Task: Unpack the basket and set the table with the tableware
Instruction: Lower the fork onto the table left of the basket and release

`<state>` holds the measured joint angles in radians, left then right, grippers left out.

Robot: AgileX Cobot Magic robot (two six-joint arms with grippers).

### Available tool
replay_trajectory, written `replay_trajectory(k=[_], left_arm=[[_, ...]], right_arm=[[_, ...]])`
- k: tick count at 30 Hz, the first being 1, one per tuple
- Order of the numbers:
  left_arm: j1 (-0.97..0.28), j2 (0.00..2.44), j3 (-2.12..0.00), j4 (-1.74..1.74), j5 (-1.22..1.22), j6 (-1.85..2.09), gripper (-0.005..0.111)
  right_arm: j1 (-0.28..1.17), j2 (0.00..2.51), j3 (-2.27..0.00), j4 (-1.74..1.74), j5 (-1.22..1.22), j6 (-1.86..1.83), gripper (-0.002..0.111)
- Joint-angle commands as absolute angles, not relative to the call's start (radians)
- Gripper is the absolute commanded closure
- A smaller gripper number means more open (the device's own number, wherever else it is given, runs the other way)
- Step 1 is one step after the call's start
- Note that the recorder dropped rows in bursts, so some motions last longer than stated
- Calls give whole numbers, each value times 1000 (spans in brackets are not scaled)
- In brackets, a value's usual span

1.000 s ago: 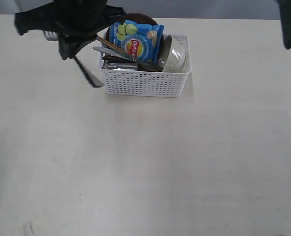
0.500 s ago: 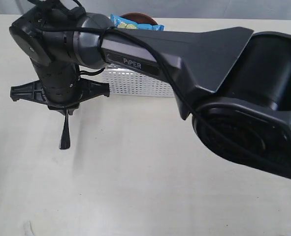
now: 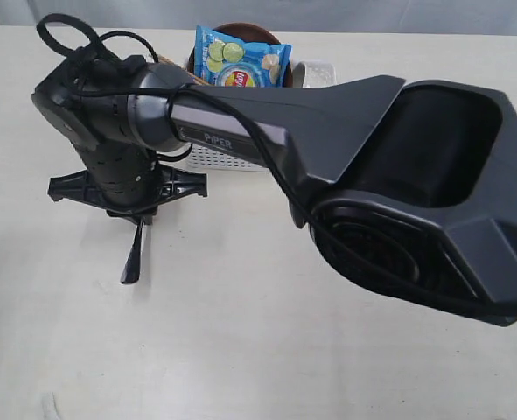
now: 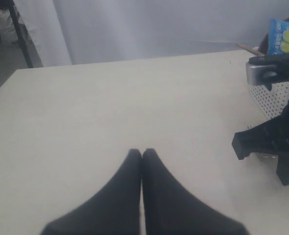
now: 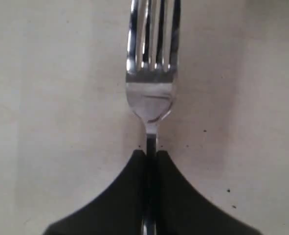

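pinching the shiny steel fork (image 5: 151,49) by its neck in the right gripper (image 5: 151,155), low over the pale cream matte table (image 3: 241,350) near the white perforated plastic basket (image 3: 213,157); nothing in the closed left gripper (image 4: 142,155). may swing or slip in so thin a pinch, and land crooked if let go before lying flat.

The left gripper (image 4: 142,154) is pressed tight together above the table (image 4: 110,107). A black arm (image 4: 271,142) sits by the white basket (image 4: 276,98) and blue chip bag (image 4: 285,35).
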<state>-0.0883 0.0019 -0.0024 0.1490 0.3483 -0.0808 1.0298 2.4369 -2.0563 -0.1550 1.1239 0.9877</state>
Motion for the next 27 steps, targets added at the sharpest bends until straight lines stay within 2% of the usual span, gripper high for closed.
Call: replay_trajectory(k=[1,27], left_arm=[[-93,0,0,148,348,-83,107],[-93,0,0,148,348,-83,107]], right_arm=[[1025,2438,-2055,-171,1122,991,109],[1002,2469,-2055,-107,1107,956,108]])
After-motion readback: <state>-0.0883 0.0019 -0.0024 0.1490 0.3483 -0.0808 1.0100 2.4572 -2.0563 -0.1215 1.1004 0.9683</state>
